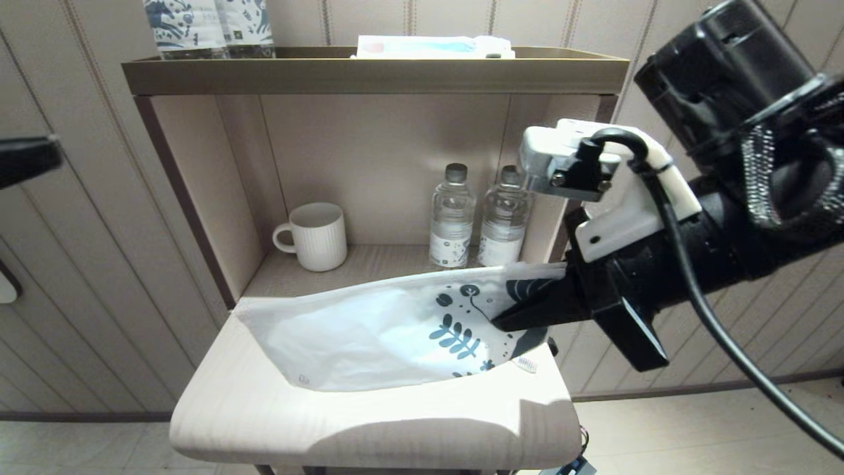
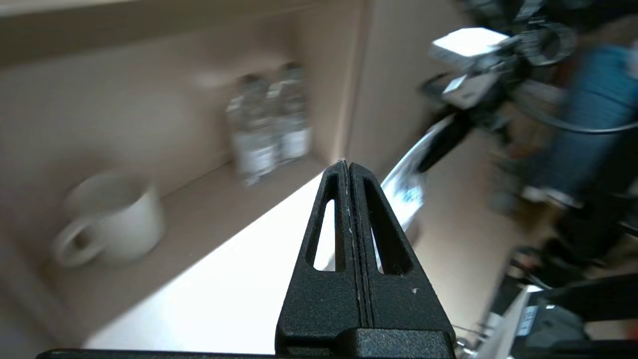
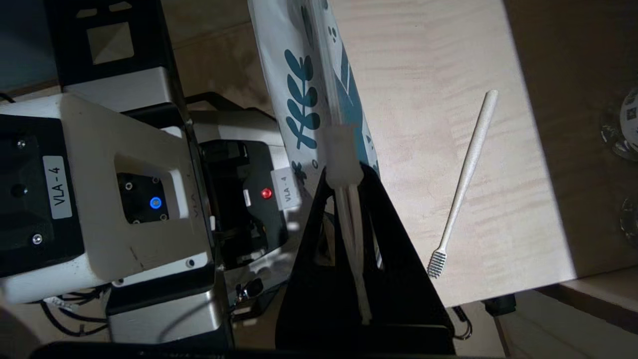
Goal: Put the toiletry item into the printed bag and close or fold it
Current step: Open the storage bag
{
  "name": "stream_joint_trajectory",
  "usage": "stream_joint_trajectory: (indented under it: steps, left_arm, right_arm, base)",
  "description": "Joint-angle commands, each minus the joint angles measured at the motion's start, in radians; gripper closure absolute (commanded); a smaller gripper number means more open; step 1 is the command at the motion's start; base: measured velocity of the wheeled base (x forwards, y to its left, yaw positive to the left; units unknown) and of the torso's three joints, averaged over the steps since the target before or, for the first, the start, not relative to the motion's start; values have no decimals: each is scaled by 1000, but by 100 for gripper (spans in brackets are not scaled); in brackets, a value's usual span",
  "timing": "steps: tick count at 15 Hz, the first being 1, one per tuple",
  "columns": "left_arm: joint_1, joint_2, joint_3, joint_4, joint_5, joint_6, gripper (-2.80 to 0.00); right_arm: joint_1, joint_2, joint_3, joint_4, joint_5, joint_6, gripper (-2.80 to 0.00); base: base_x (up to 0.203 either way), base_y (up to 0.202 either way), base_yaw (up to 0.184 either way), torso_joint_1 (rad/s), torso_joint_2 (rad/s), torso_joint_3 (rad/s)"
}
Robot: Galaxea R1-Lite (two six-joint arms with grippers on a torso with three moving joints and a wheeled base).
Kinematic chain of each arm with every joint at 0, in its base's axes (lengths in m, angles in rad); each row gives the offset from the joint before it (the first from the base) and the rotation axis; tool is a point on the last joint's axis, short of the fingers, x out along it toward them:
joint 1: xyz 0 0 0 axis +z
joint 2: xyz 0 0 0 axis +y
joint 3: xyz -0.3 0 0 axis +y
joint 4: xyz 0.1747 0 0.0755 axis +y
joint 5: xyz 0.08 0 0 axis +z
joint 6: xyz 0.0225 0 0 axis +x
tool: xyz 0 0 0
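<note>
The printed bag (image 1: 369,330) is a white pouch with dark blue leaves at its right end. It hangs tilted above the pale wooden tabletop (image 1: 264,409). My right gripper (image 1: 502,322) is shut on that printed end, and the right wrist view shows the bag's edge (image 3: 299,99) pinched between the jaws of the right gripper (image 3: 344,174). The toiletry item (image 3: 466,174), a thin cream toothbrush, lies loose on the wood beside the bag. From the head only the toothbrush's bristle head (image 1: 525,363) peeks out under the bag. My left gripper (image 2: 347,168) is shut on nothing, off to the left, away from the bag (image 2: 406,184).
A ribbed white mug (image 1: 316,236) and two water bottles (image 1: 452,218) stand in the shelf niche behind the tabletop. Printed bottles (image 1: 211,26) and a flat packet (image 1: 435,46) sit on the shelf's top. The tabletop's rounded front edge (image 1: 369,442) is near me.
</note>
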Motion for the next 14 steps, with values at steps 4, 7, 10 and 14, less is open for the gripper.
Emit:
stream_joint_trajectory:
  steps: [4, 7, 10, 14]
  left_arm:
    - [-224, 484, -316, 183, 19, 345, 0]
    - [-281, 552, -419, 438, 42, 639, 0]
    - [-290, 540, -383, 448, -53, 677, 0]
    - [-259, 546, -262, 314, -142, 684, 0]
  right_arm:
    - [10, 297, -238, 152, 2, -27, 0]
    - [9, 324, -243, 157, 2, -44, 0]
    - [7, 306, -242, 162, 4, -45, 0]
    - [-3, 233, -223, 164, 123, -23, 0]
  base:
    - [0, 0, 0, 0, 0, 0]
    - [0, 0, 0, 0, 0, 0]
    - [0, 0, 0, 0, 0, 0]
    - [0, 0, 0, 0, 0, 0]
